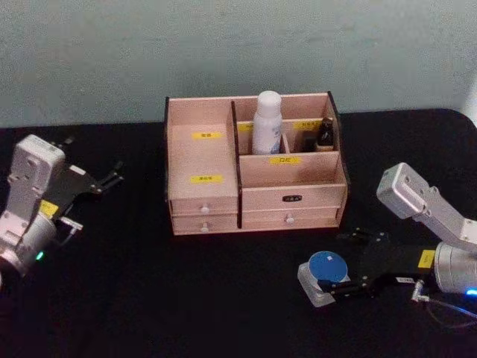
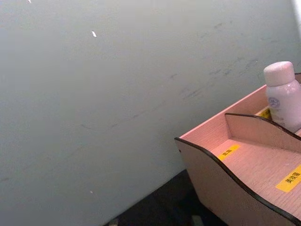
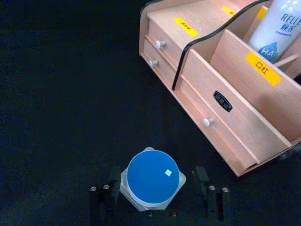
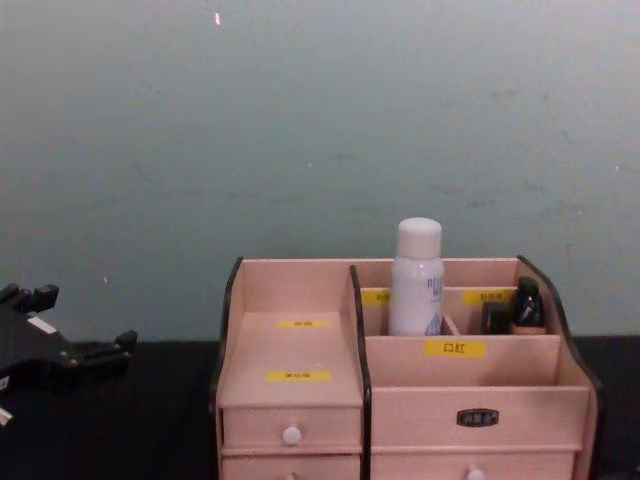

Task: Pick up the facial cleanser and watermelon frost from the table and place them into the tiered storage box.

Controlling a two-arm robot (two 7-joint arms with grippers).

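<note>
Tiered storage box (image 1: 205,156) stands on black table (image 1: 149,298) before grey-green wall (image 1: 223,45).

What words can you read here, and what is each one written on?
"RELLE", cut off at the picture's edge: on the white bottle.
"HA", partly hidden: lower on the same bottle.
"口红": on a yellow label on the storage box.
Other yellow labels and the dark drawer plate: too blurred to read.
Blue lid: no words.
</note>
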